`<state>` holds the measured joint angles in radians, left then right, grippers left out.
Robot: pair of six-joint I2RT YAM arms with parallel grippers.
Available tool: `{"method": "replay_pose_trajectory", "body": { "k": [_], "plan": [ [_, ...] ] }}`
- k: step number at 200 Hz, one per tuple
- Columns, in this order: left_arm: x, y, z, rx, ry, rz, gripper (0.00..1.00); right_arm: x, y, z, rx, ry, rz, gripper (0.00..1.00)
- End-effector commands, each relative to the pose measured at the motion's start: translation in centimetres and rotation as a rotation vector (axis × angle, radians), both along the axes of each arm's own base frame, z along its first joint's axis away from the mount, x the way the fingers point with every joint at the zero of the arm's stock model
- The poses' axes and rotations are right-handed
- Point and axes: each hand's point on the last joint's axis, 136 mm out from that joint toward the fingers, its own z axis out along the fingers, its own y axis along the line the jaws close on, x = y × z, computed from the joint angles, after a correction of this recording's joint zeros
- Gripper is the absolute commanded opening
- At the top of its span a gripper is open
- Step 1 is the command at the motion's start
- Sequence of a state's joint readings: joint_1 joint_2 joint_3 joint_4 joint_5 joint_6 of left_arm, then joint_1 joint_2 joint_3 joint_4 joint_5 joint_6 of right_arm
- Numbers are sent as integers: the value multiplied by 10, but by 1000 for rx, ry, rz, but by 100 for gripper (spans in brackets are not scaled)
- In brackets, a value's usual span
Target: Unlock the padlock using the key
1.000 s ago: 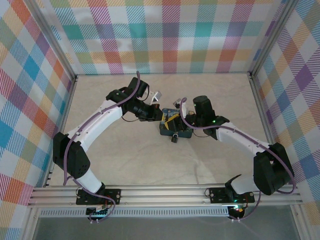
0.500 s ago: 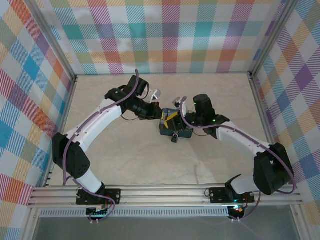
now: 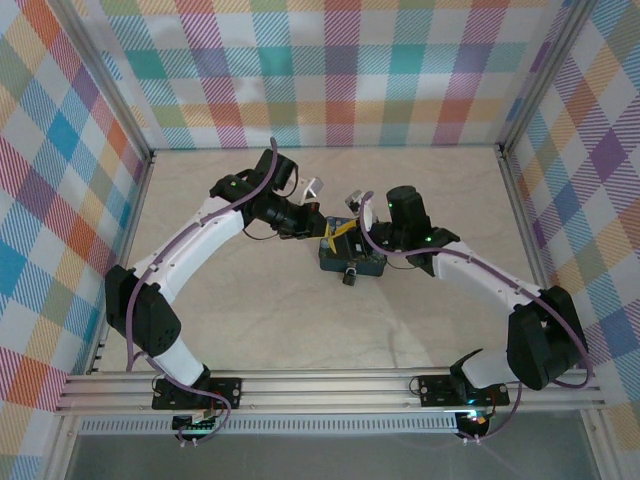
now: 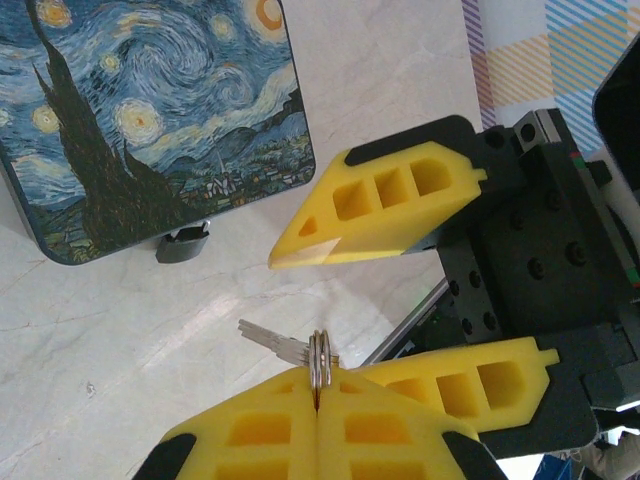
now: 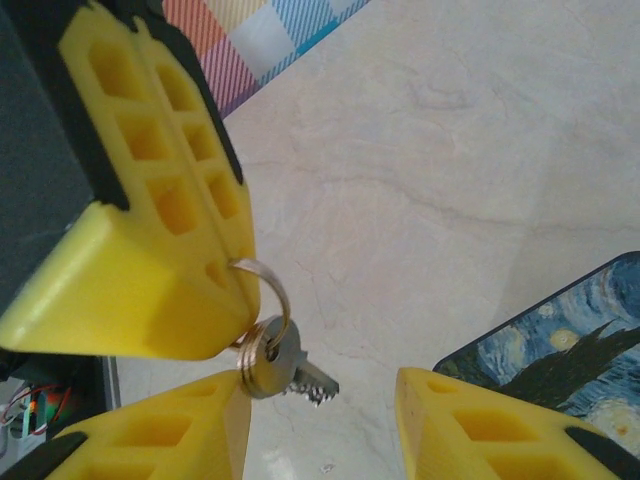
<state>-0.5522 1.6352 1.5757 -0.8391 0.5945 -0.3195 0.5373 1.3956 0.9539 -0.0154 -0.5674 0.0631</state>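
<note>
Lying nearest on the desk, the padlock sits just beside the near edge of the tin, well clear of both arms; its keyhole cannot be made out. Above the tin, the right gripper hangs with jaws partly spread. One finger stands on either side of the key, and whether one of them touches the ring cannot be told. Farthest, the left gripper has its jaws pressed together on the key's ring, with the blade jutting free above the desk. Over the last second the right gripper has eased slightly toward the far side, away from the padlock, while tin and padlock have not shifted. Judged from this, the step in hand is a mid-air transfer or regrip of the key. Insertion has not begun, and the key is no closer to the lock.
</note>
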Motion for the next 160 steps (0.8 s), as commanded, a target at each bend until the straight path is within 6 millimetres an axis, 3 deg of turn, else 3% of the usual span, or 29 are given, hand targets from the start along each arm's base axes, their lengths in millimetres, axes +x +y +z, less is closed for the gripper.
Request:
{"method": "replay_pose_trajectory", "body": {
  "k": [1, 74, 160],
  "plan": [
    [-3, -5, 8, -25, 12, -19, 0, 8, 6, 13, 16, -56, 8, 42],
    [-9, -8, 3, -29, 41, -38, 0, 9, 12, 21, 64, -76, 33, 38],
    [3, -1, -14, 50, 42, 8, 3, -14, 10, 14, 83, 18, 87, 14]
  ]
}}
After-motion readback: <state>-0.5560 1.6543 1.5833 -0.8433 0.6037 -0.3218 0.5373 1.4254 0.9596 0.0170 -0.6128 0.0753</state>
